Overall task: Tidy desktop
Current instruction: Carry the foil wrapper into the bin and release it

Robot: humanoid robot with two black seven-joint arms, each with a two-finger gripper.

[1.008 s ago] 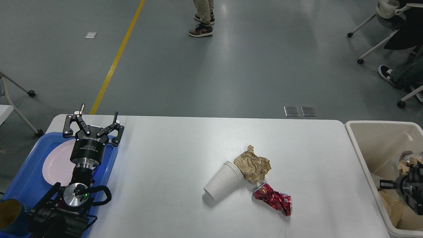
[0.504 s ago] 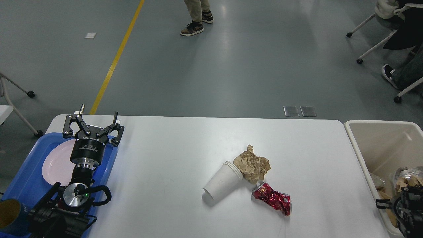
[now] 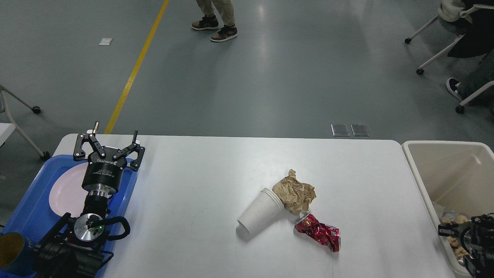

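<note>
The white desktop (image 3: 200, 173) fills the middle of the view. On it, right of centre, lie a stack of white paper cups (image 3: 259, 211) on its side, a crumpled brown paper ball (image 3: 295, 192) touching the cups' rim, and a crushed red can (image 3: 318, 233) just in front of the paper. My left gripper (image 3: 115, 129) is open and empty, raised over the far end of the blue tray (image 3: 27, 216) at the left. My right gripper (image 3: 469, 237) shows small and dark at the lower right edge over the beige bin (image 3: 436, 162); its fingers cannot be told apart.
A pink plate (image 3: 65, 193) lies in the blue tray, and a brown-rimmed cup (image 3: 11, 253) stands at its near corner. The beige bin holds some crumpled rubbish. On the floor beyond are a walking person's feet (image 3: 216, 29), chairs on castors and a yellow line.
My right arm has dropped lower and back toward the frame's bottom right corner over the bin. The left arm has not moved. The person behind has stepped left.
</note>
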